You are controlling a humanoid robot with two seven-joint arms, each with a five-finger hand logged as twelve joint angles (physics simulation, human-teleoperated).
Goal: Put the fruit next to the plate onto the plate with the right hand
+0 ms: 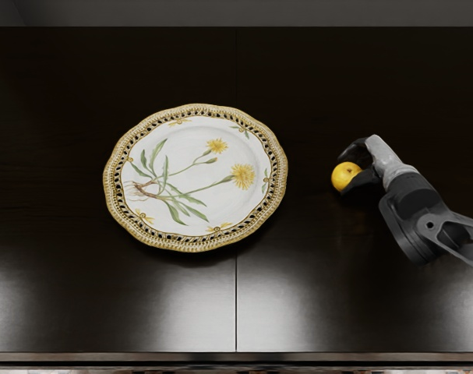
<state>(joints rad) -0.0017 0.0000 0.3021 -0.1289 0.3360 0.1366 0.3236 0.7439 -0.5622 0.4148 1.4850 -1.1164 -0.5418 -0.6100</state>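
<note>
The right hand [366,165] curls its dark fingers above and below the yellow fruit [344,176], apparently clamped on it, likely for a secure lift. The floral plate [195,111] lies on the counter [337,296] beyond the fingertips, near them.

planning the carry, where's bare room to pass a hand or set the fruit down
Bare table lies between plate and fruit, along the near edge, and left of the plate. The plate's centre is bare too. Crowded only where the right hand wraps the fruit.
</note>
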